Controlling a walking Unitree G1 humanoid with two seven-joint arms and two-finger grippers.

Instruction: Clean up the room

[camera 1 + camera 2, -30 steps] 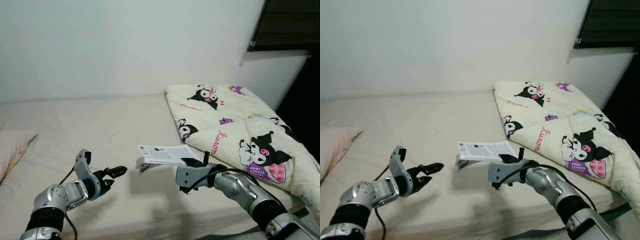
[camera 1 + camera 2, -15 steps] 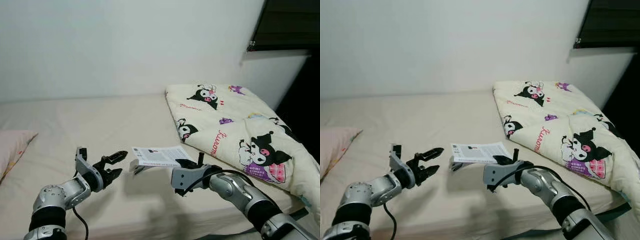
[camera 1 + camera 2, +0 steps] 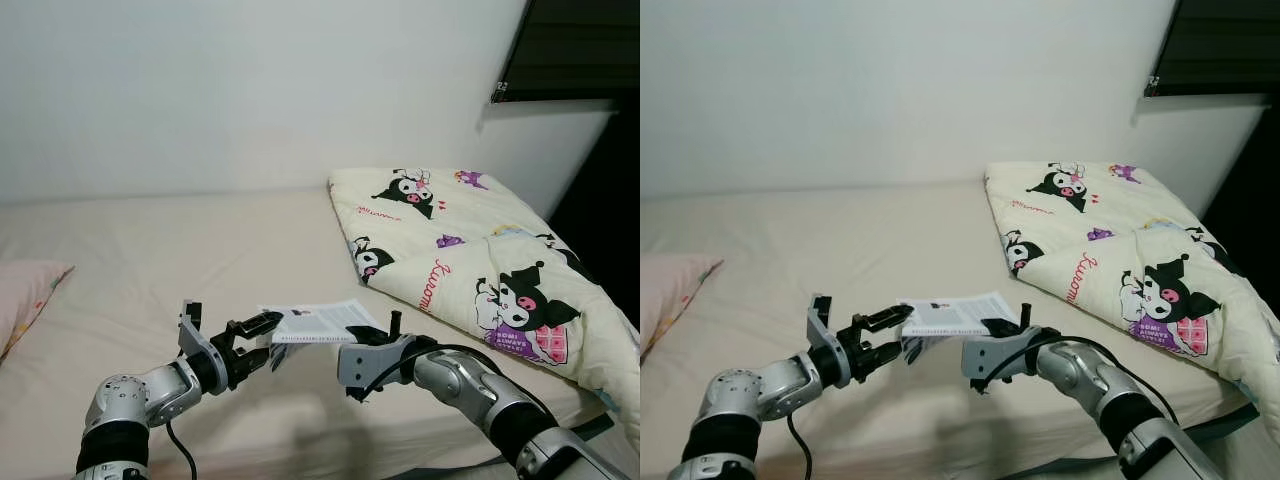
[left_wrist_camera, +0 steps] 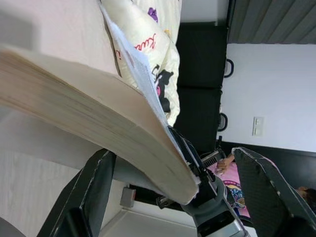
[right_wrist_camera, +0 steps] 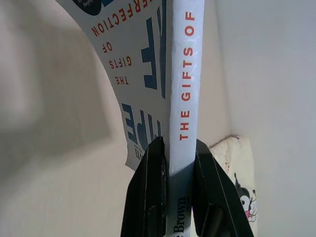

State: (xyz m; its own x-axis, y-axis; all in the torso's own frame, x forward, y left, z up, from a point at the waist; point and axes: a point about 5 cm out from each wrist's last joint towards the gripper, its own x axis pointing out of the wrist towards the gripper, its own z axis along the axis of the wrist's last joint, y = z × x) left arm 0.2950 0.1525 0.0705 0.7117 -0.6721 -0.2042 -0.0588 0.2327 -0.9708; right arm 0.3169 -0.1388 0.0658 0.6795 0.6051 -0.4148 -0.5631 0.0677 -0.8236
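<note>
Your right pincer (image 3: 996,330) holds the book (image 3: 956,314) clamped by its spine, the two black fingers (image 5: 148,197) closed on either side of the white spine with red lettering, so the book hangs level in the air above the bed (image 3: 150,260), just in front of the folded cartoon blanket (image 3: 470,270). Your left pincer (image 3: 262,338) stands open at the book's free edge, one finger above the cover and one below the pages; in the left wrist view the page block sits between the spread fingers (image 4: 91,192) but they do not appear to be pressing on it yet. This looks like a hand-over, so do it in order: slide the left pincer a little deeper so it takes a good bite of cover and pages together, not just the loose cover, which is already sagging away. Close it firmly, and only then let the right pincer go. Keep the book level while both hold it, and avoid pulling the two arms apart, since that could bend the spine. The pink pillow (image 3: 25,290) lies well apart at the left.
</note>
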